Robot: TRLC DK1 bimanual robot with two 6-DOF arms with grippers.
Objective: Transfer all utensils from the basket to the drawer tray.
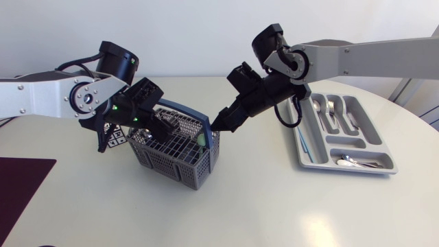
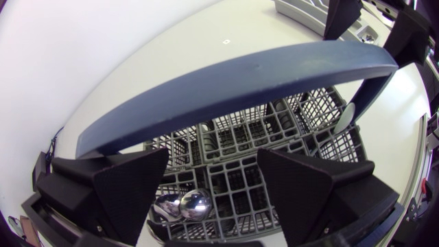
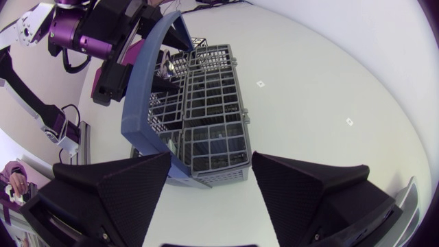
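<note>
White and round, the laminate desk carries one grey plastic mesh basket with an arched blue handle, and both arms are held over it. The left pincer is spread wide just above the basket's compartments and grips nothing. The rounded polished-steel spoon ends lie below, between its fingers. The right pincer is likewise wide and empty, poised at the basket end that faces the tray.

The step in hand is judged to be a pick from the basket. The fingers should be lowered straight down clear of the handle and closed across a single stem. The piece should then be lifted vertically, so that the mesh is not snagged and the basket is not dragged.

Counted: one desk, two arms, one long grey compartmented drawer tray well apart at the right, one basket. At least two steel pieces are seen in the basket. A few forks and spoons are already laid in the tray, though their number cannot be told.
</note>
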